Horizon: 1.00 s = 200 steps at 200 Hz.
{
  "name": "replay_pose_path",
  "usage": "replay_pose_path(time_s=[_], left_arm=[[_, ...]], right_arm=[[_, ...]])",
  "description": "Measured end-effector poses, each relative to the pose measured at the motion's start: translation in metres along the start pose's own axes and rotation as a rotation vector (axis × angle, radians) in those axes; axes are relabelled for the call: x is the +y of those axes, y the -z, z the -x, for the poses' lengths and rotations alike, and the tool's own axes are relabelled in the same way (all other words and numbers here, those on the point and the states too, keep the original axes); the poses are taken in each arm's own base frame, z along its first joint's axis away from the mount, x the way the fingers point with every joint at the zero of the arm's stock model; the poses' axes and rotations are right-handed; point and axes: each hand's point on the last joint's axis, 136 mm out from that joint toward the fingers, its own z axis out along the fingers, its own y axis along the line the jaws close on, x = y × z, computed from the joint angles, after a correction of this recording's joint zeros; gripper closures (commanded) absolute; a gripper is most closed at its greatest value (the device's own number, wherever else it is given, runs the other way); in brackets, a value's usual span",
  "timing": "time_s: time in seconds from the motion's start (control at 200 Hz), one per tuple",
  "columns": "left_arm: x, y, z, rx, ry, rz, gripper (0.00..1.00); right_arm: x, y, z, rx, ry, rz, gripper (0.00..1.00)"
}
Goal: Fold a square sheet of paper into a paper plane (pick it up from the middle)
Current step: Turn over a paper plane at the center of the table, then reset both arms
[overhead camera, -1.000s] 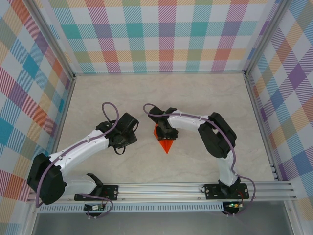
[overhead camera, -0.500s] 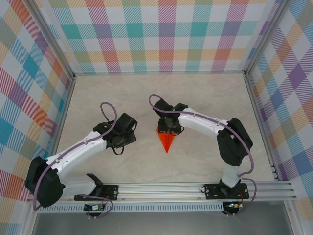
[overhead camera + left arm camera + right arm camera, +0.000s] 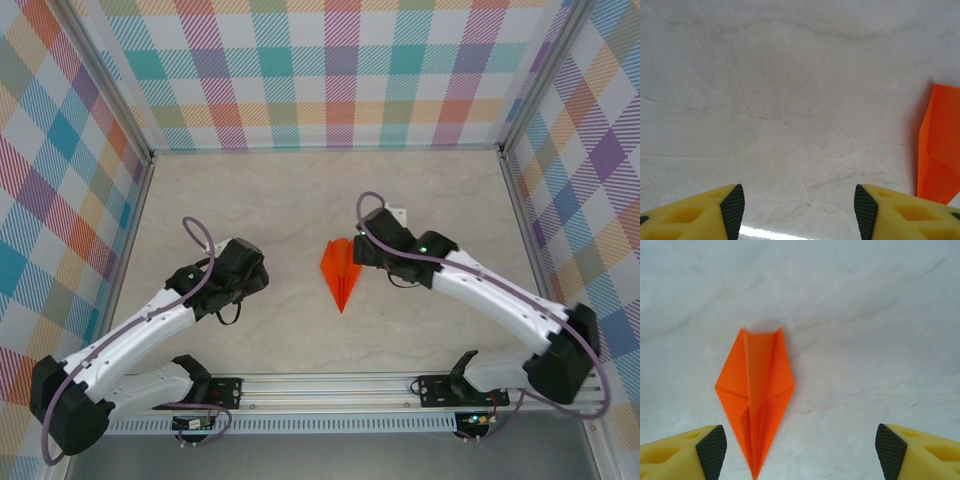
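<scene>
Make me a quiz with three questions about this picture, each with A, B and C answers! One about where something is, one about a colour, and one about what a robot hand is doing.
1. Where is the paper plane?
A. lying flat on the table
B. hanging in the air
C. inside a box

2. What colour is the paper plane?
A. blue
B. orange
C. green

3. What is the right gripper doing?
A. squeezing the paper plane
B. shut tight on nothing
C. open, holding nothing

Answers:
1 A: the top view shows it lying on the table.
2 B: it is bright orange in all three views.
3 C: its fingers stand wide apart, and the paper plane lies loose on the table in front of them.
</scene>
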Motion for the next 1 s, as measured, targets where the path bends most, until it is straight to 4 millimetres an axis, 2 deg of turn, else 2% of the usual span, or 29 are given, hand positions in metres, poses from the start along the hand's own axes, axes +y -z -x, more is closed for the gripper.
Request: replay_pose_path(time_s=[0.075,0.145,0.2,0.24,0.41,0.535,0.665,0.735,0.905,1.0], left_arm=[[0.006,0.007,0.010,-0.059,0.011,-0.001,0.23],[0.012,0.013,0.017,-0.103,0.013,0.005,0.15],[0.016,0.016,0.021,-0.131,0.010,0.013,0.06],[0.019,0.018,0.024,-0.150,0.014,0.020,0.00],[0.030,0.025,0.036,-0.225,0.014,0.058,0.00],[0.039,0.027,0.039,-0.252,-0.006,0.108,0.00],[0.047,0.026,0.040,-0.271,-0.015,0.141,0.00],[0.052,0.025,0.039,-0.280,-0.021,0.155,0.00],[0.063,0.026,0.039,-0.314,-0.043,0.184,0.00],[0.066,0.030,0.044,-0.342,-0.054,0.193,0.00]], right_arm=[[-0.025,0.019,0.016,-0.115,-0.014,-0.042,0.00],[-0.052,0.027,0.023,-0.193,-0.030,-0.122,0.00],[-0.072,0.025,0.025,-0.235,-0.018,-0.192,0.00],[-0.086,0.019,0.023,-0.248,0.003,-0.245,0.00],[-0.146,-0.018,-0.004,-0.191,0.094,-0.447,0.00],[-0.174,-0.046,-0.020,-0.144,0.093,-0.475,0.00],[-0.193,-0.079,-0.036,-0.091,0.077,-0.441,0.00],[-0.194,-0.095,-0.040,-0.074,0.090,-0.415,0.00],[-0.185,-0.126,-0.034,-0.111,0.117,-0.310,0.00],[-0.179,-0.134,-0.022,-0.168,0.121,-0.253,0.00]])
